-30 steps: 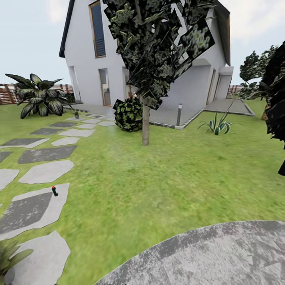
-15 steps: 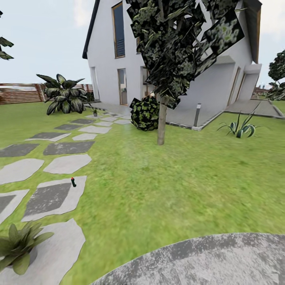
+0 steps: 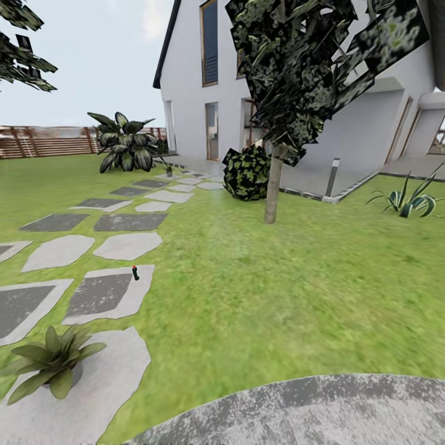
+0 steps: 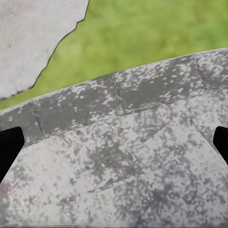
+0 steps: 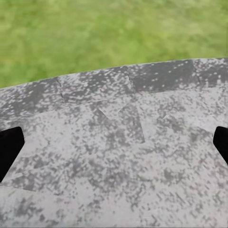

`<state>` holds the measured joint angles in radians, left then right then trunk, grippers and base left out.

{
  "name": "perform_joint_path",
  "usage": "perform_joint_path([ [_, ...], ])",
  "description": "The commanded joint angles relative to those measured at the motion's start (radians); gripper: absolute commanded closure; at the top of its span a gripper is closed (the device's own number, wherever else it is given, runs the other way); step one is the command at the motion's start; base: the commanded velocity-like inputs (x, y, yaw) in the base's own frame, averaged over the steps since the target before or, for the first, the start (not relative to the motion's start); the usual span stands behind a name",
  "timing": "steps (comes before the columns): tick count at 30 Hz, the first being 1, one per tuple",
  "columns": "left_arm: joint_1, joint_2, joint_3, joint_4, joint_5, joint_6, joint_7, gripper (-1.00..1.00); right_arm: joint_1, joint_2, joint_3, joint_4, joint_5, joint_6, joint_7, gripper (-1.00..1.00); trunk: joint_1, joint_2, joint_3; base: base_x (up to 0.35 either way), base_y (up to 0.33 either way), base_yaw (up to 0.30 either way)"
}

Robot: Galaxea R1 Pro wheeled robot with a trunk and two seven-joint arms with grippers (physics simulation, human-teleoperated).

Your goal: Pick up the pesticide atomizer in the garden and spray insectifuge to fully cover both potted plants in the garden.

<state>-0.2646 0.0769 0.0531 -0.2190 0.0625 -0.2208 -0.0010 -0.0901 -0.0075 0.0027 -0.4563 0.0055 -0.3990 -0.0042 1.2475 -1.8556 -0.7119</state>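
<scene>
The pesticide atomizer [image 3: 135, 272] stands upright on a grey stepping stone [image 3: 105, 295], at its far corner. One potted plant [image 3: 52, 361] sits on the next stone nearer. Both wrist views look down on the round paved patch [image 3: 321, 411]; left hand [image 4: 114, 145] and right hand [image 5: 114, 145] are spread wide, holding nothing, well apart from the atomizer.

A big white house [image 3: 247, 80] stands at 12 o'clock. A tree with a thin trunk [image 3: 272, 191] grows in front of it, and a round dark bush [image 3: 247, 173] sits just beside the trunk at 9 o'clock. A spiky grass clump [image 3: 408, 201] is at 3 o'clock. A short grey post [image 3: 334, 176] stands between the tree and the clump.
</scene>
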Motion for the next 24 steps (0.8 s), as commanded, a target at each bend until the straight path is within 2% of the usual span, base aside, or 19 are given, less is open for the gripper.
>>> perform_joint_path([
  [1,-0.001,0.0,0.001,0.001,0.007,-0.003,-0.001,-1.0,0.0,0.0,0.0,0.001,0.001,-0.003,0.0,-1.0,0.0,0.0,-0.002,0.0,0.0,0.182],
  [11,-0.001,0.0,0.001,0.001,0.007,-0.003,-0.001,-1.0,0.0,0.0,0.0,0.001,0.001,-0.003,0.0,-1.0,0.0,0.0,-0.015,0.0,0.0,0.18],
  [24,-0.001,0.0,0.001,0.001,0.007,-0.003,-0.001,-1.0,0.0,0.0,0.0,0.001,0.001,-0.003,0.0,-1.0,0.05,-0.091,-0.072,0.0,0.0,0.179],
])
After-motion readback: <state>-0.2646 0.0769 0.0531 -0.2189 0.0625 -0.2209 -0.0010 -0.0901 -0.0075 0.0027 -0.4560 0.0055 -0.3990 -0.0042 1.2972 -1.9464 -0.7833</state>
